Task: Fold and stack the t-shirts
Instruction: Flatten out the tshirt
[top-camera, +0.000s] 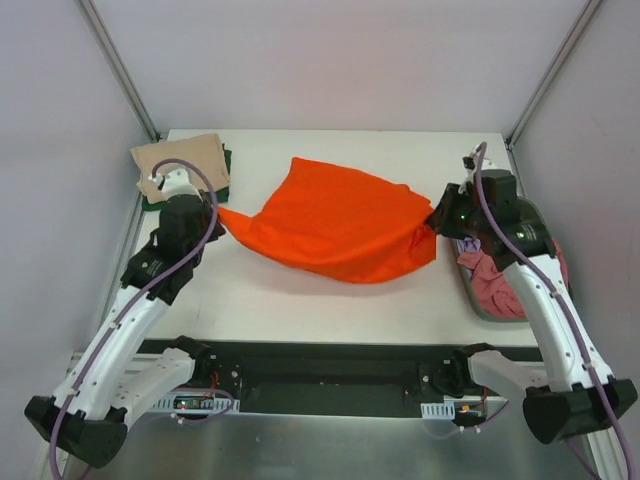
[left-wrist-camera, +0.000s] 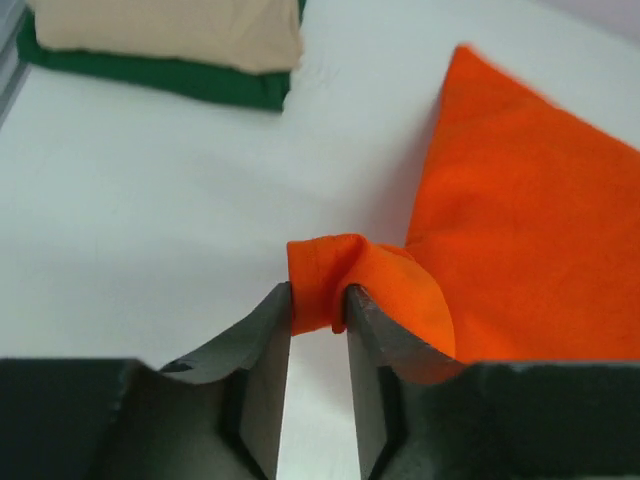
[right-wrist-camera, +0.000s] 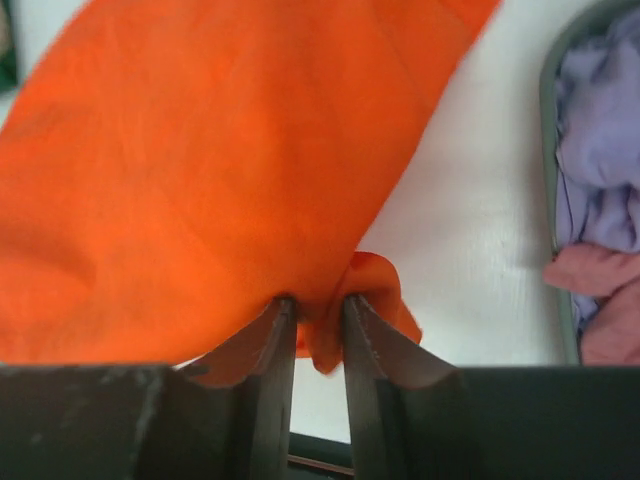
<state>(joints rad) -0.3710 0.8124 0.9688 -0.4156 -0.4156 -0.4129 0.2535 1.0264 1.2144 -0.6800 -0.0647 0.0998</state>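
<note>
The bright orange t-shirt (top-camera: 335, 220) hangs stretched between my two grippers above the middle of the table. My left gripper (top-camera: 215, 215) is shut on its left corner, seen pinched between the fingers in the left wrist view (left-wrist-camera: 318, 300). My right gripper (top-camera: 432, 228) is shut on its right edge, bunched between the fingers in the right wrist view (right-wrist-camera: 318, 312). A folded beige t-shirt (top-camera: 180, 160) lies on a folded dark green t-shirt (top-camera: 226, 170) at the back left; both show in the left wrist view, beige (left-wrist-camera: 170, 30) over green (left-wrist-camera: 200, 80).
A dark grey oval basket (top-camera: 480, 300) stands at the right edge, holding a dusty pink t-shirt (top-camera: 495, 280) and a lilac t-shirt (right-wrist-camera: 600, 160). Frame posts rise at the back corners. The table's near edge runs just before the arm bases.
</note>
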